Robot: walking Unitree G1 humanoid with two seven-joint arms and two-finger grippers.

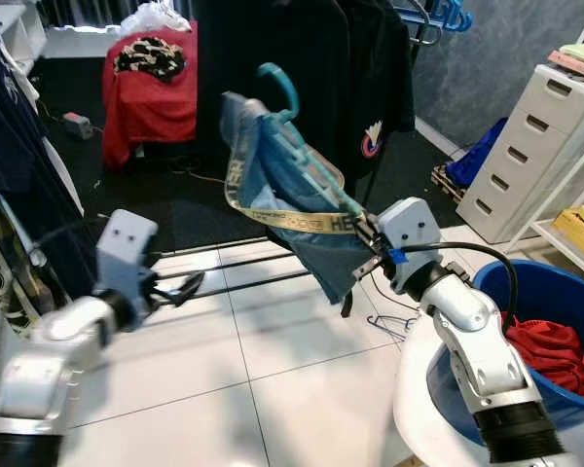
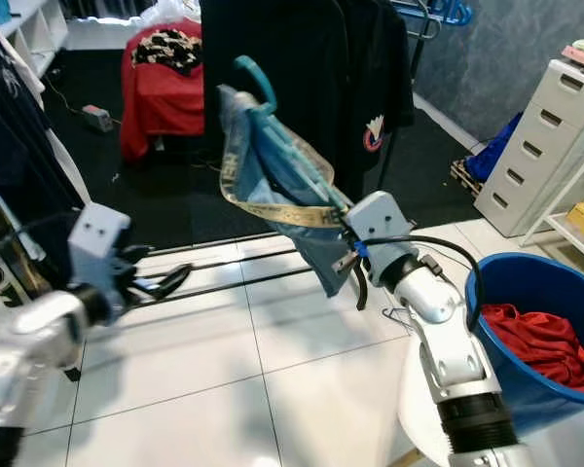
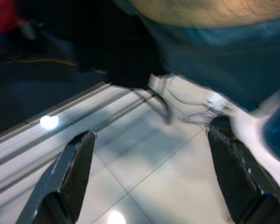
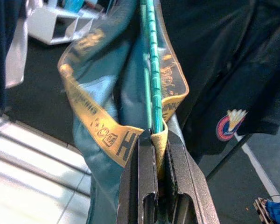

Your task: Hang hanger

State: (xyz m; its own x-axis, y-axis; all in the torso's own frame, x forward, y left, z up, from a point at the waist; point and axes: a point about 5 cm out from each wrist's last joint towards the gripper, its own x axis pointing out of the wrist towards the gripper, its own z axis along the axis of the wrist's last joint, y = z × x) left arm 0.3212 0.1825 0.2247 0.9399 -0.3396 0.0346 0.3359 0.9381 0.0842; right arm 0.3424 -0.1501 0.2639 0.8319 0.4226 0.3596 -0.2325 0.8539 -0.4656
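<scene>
Hanger aloft — my right gripper (image 1: 368, 236) clamps the teal hanger (image 1: 302, 146); left gripper (image 3: 149, 182) open, empty.
Risk: shorts (image 1: 292, 195) slipping off.

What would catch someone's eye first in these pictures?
The right end effector is shut on a teal hanger with a blue garment draped over it, held up before dark clothes on a rack. The left end effector is open above the white tile floor. A blue basket of red laundry stands at the robot's right.

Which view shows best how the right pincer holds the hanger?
Right wrist view: the right pincer is shut on the hanger and waistband. Eye views show the hanger's hook and tilt; left wrist view shows the open left pincer over the floor, with blurred cloth above.
</scene>
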